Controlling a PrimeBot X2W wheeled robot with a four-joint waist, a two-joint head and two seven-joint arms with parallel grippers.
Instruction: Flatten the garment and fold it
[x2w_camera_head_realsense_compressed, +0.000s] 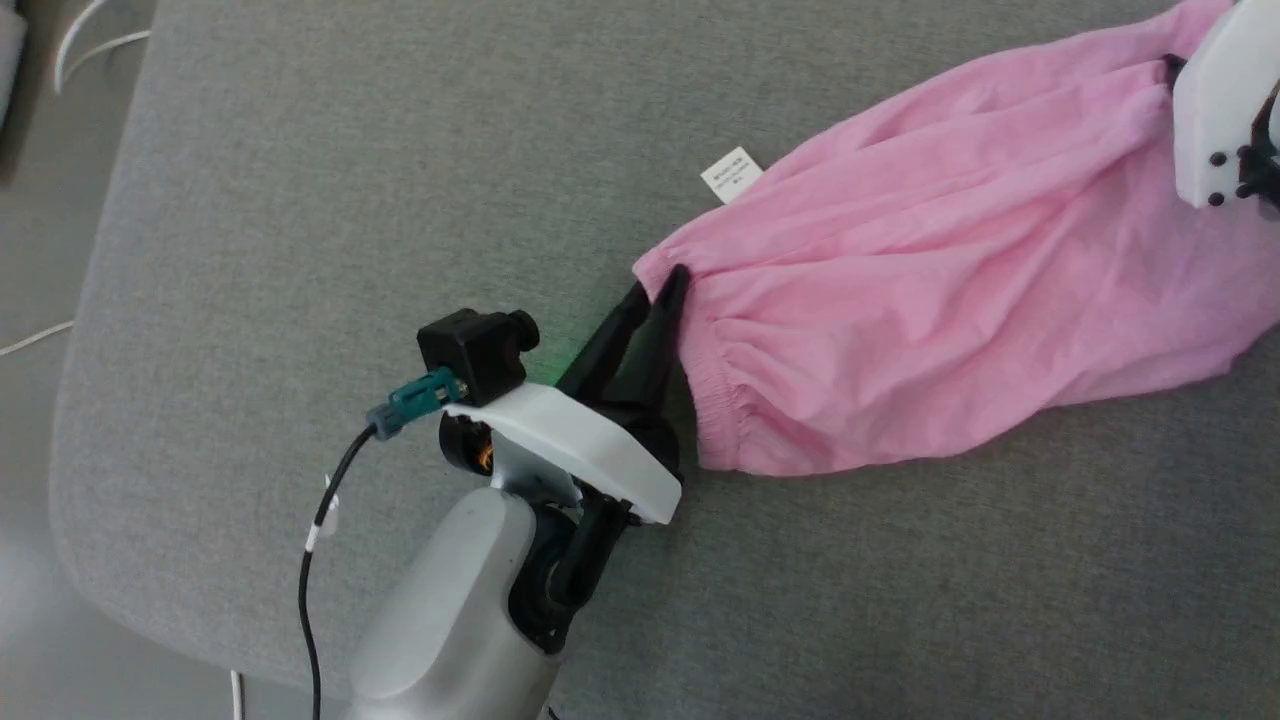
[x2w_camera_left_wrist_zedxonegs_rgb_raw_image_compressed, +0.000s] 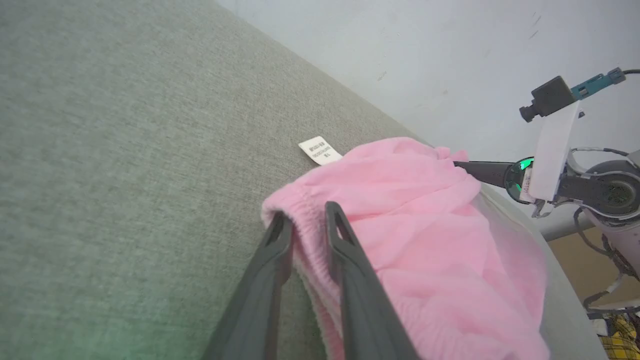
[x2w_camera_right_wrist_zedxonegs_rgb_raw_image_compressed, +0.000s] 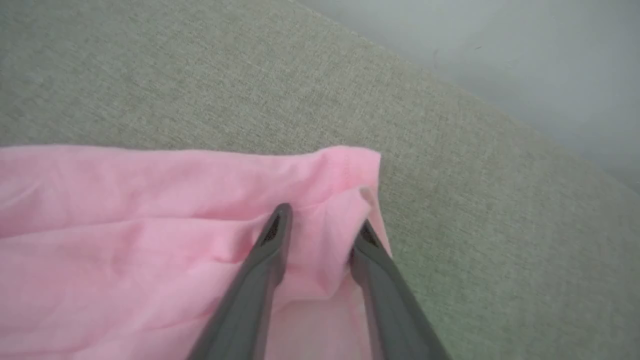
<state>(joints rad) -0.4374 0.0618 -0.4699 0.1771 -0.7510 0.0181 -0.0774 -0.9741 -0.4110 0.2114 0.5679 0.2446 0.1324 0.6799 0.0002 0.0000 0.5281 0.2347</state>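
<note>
Grey cushion (x2w_camera_head_realsense_compressed: 300, 250) under everything. Left gripper (x2w_camera_head_realsense_compressed: 664, 292), pointing toward 1 o'clock, pinches gathered elastic hem at garment's 9 o'clock end. Garment (x2w_camera_head_realsense_compressed: 950, 280) lies stretched from centre toward 2 o'clock; white label (x2w_camera_head_realsense_compressed: 731, 174) sticks out at its 11 o'clock edge. Right gripper (x2w_camera_right_wrist_zedxonegs_rgb_raw_image_compressed: 322, 227) at 2 o'clock end, fingers parted around bunched corner fold.
</note>
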